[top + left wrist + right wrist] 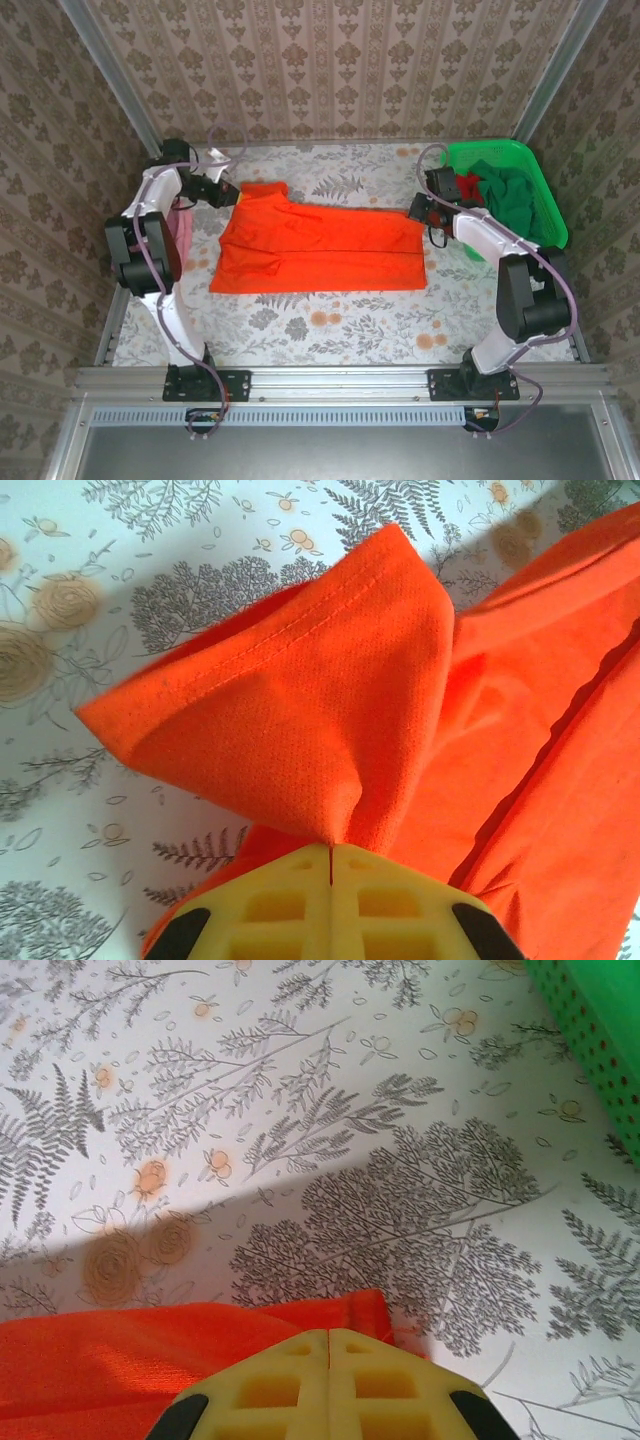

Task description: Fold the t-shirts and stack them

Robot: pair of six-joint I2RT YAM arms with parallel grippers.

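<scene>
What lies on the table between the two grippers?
The orange t-shirt, laid out, reaches from the left gripper to the right gripper; the top view shows it.

The near strip of the table [330, 320], between the arm bases and the orange t-shirt [320, 250], lies bare, as does a narrower band behind the shirt along the back wall [330, 70]. The green basket [550, 212] blocks the far right corner, and a pink t-shirt [184, 229] crowds the left edge.
</scene>
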